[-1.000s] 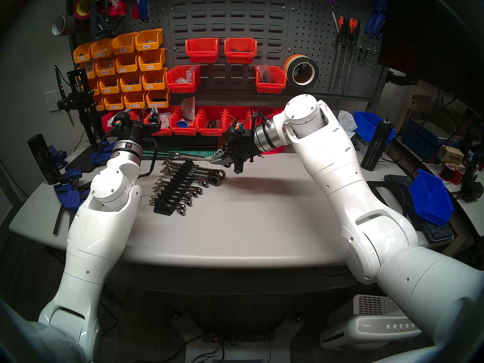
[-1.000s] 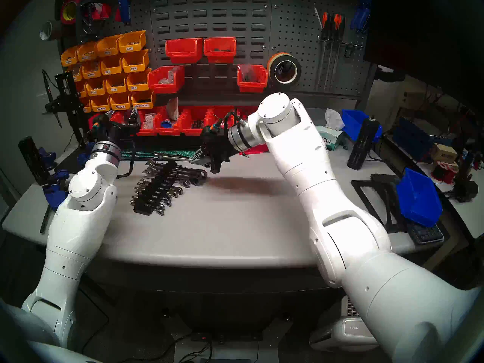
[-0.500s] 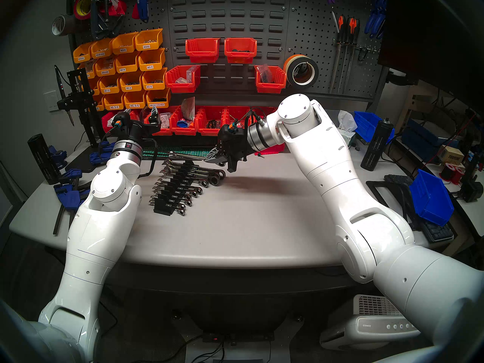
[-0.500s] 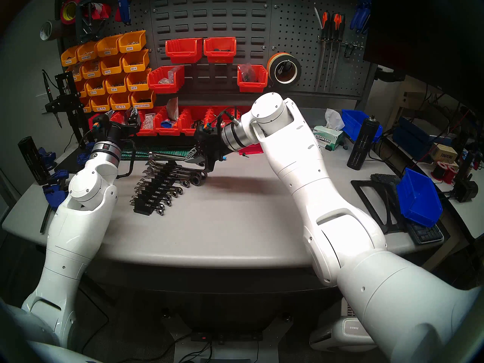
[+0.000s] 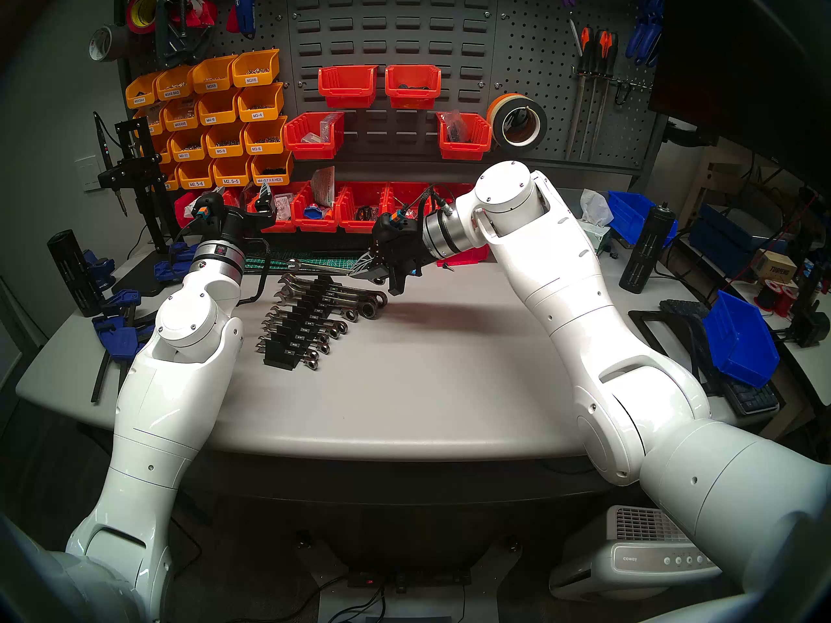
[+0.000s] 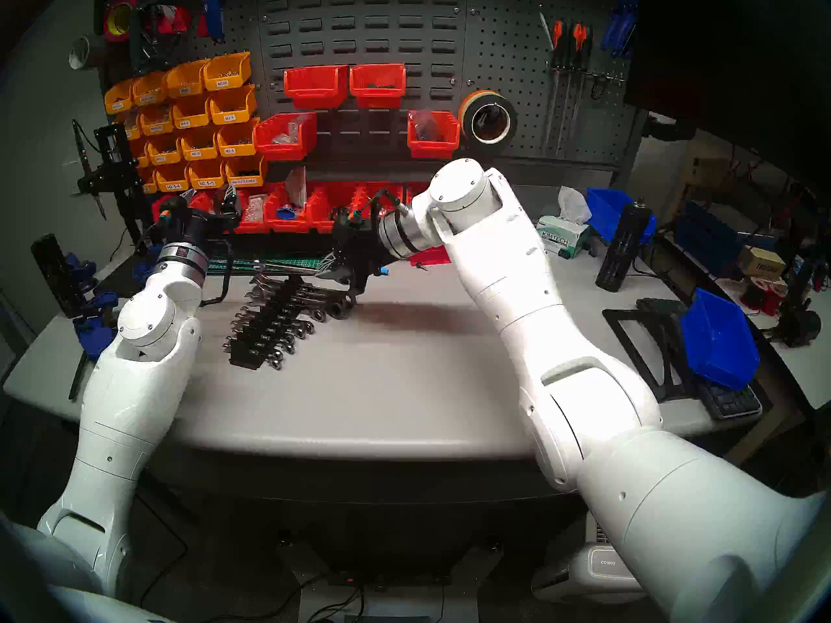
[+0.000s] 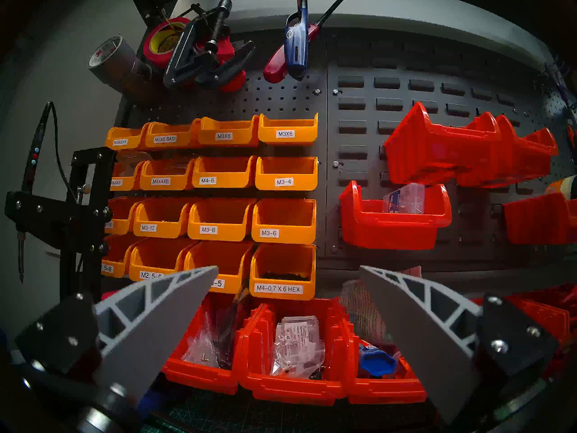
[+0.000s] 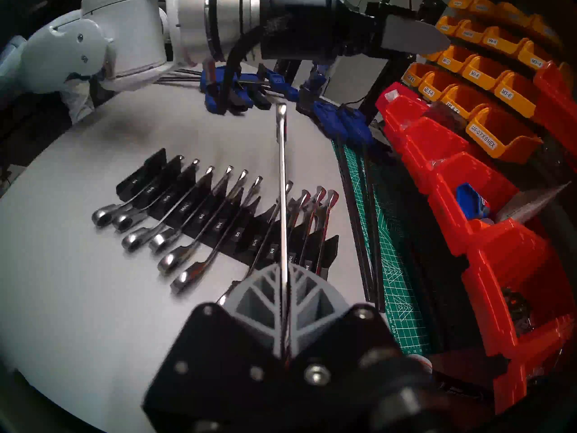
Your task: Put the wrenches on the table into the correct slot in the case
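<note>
The grey counter (image 5: 427, 384) is smooth and bare near its front edge. Behind both arms runs a row of red plastic bins (image 5: 359, 206), with a green cutting mat (image 8: 396, 266) just in front of them. Below the right fingers (image 8: 285, 285) lies the long black stepped rack (image 5: 306, 325), its slots filled with chrome wrenches, too crowded to count. Those fingers are clamped on one slim polished wrench (image 8: 282, 185), which juts out above the rack's far end. The left fingers (image 7: 288, 329) stand spread wide, holding nothing, facing the bins.
</note>
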Robot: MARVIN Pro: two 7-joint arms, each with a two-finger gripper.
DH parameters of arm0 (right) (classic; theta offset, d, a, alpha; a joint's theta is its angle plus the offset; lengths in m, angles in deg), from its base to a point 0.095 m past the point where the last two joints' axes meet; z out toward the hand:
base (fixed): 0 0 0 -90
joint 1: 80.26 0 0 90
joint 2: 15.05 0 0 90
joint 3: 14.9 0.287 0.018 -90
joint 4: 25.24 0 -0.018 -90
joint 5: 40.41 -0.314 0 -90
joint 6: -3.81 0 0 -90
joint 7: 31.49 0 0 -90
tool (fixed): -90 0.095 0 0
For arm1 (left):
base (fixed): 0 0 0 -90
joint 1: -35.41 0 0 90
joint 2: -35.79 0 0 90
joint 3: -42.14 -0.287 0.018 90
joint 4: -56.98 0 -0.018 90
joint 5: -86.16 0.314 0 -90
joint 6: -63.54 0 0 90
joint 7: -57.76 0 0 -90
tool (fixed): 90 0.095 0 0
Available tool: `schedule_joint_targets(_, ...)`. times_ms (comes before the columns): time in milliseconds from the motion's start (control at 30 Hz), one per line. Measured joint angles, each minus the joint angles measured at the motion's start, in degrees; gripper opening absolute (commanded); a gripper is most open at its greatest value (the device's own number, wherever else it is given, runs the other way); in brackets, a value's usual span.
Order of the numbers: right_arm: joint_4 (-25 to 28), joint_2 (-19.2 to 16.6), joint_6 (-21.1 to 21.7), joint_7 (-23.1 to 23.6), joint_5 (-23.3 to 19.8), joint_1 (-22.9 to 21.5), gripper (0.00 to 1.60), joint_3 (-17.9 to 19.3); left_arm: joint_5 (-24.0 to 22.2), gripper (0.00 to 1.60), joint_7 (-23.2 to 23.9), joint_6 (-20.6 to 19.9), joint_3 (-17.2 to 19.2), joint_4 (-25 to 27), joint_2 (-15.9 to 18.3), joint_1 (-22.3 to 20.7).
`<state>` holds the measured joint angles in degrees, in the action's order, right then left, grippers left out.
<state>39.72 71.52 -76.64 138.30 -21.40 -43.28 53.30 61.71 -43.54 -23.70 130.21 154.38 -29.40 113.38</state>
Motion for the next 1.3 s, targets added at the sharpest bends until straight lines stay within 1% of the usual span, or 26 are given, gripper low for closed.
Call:
schedule_joint_targets(967,-0.15,0.24,-0.31,-0.02,0.15,-0.05,0.0,0.05,0.0,1.6,0.0,0.0,0.0,0.0,0.0,0.0)
schedule_joint_targets(1300,-0.36,1.32,0.8,-0.42,0.59,-0.17,0.0,-0.68,0.0,1.6,0.0,0.0,0.0,0.0,0.0,0.0)
